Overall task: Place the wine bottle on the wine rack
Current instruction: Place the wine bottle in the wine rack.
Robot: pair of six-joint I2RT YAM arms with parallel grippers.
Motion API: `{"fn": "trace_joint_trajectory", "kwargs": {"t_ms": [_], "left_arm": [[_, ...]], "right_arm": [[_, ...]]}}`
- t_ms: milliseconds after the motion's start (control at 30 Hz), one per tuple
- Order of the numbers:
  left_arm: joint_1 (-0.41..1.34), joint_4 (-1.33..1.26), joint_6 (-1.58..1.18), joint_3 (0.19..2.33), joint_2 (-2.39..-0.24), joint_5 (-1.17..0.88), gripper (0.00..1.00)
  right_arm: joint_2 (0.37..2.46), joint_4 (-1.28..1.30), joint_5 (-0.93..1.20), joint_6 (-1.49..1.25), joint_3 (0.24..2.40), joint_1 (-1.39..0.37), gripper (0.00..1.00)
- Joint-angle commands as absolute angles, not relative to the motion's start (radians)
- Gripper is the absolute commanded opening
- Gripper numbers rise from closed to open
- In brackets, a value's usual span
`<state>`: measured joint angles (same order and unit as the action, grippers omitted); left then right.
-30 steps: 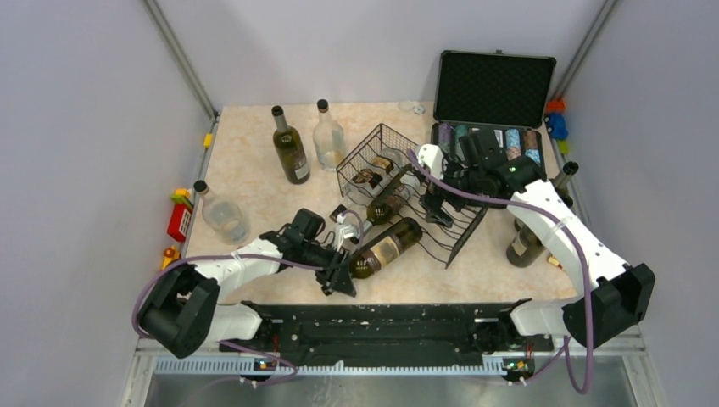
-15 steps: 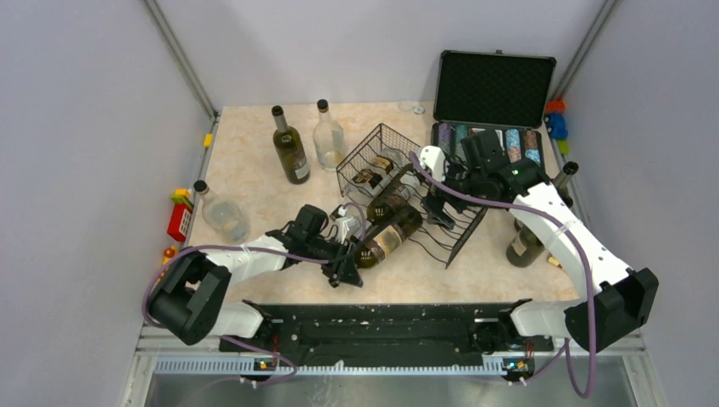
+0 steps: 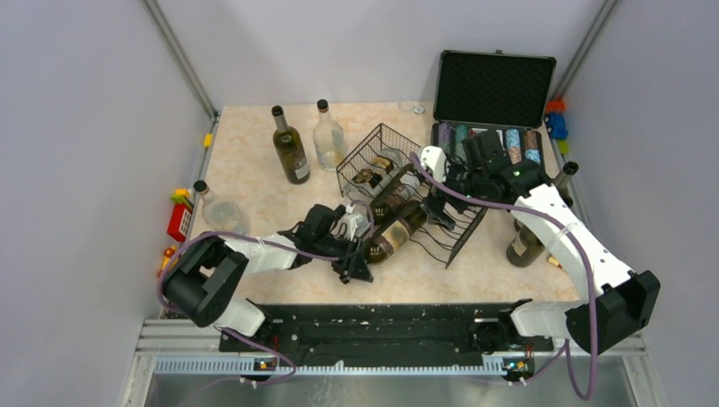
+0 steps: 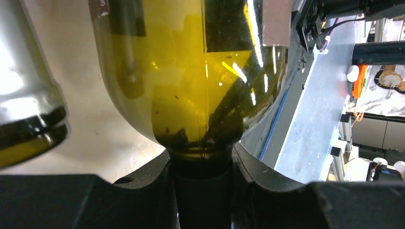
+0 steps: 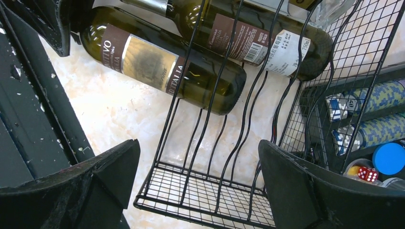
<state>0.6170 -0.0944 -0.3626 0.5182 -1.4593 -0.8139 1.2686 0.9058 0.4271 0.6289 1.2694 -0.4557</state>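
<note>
The wine bottle [image 3: 395, 236], dark olive glass with a gold-brown label, lies on its side with its base pushed in among the wires of the black wine rack [image 3: 441, 222]. My left gripper [image 3: 354, 261] is shut on its neck; in the left wrist view the wine bottle [image 4: 191, 71] fills the frame above the left gripper [image 4: 201, 164]. My right gripper [image 3: 442, 200] hovers open over the rack. From the right wrist, rack wires [image 5: 208, 138] cross in front of the wine bottle [image 5: 157, 67], and the right gripper [image 5: 198, 183] holds nothing. Another bottle [image 5: 260, 38] lies in the rack.
Two bottles stand at the back, a dark bottle [image 3: 290, 158] and a clear bottle [image 3: 328, 136]. A clear bottle [image 3: 222, 215] sits at the left edge and another bottle [image 3: 527, 241] at the right. The open black case [image 3: 494, 88] with poker chips [image 5: 363, 114] lies behind the rack.
My left gripper has moved right and away from me, sliding the wine bottle base-first further into the rack. The right gripper has stayed open over the rack.
</note>
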Motion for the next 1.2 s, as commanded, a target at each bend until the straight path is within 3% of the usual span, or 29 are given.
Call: {"fn": "trace_joint_trajectory", "kwargs": {"t_ms": [0, 900, 1167], "left_arm": [[0.636, -0.334, -0.407, 0.58, -1.477, -0.836, 0.0], [0.702, -0.655, -0.627, 0.648, -1.692, -0.716, 0.0], [0.721, -0.633, -0.655, 0.706, -1.727, -0.716, 0.0]], "right_arm": [[1.23, 0.899, 0.43, 0.647, 1.276, -0.448, 0.97], [1.165, 0.861, 0.43, 0.643, 1.19, -0.448, 0.97], [1.162, 0.853, 0.429, 0.641, 1.173, -0.448, 0.97]]}}
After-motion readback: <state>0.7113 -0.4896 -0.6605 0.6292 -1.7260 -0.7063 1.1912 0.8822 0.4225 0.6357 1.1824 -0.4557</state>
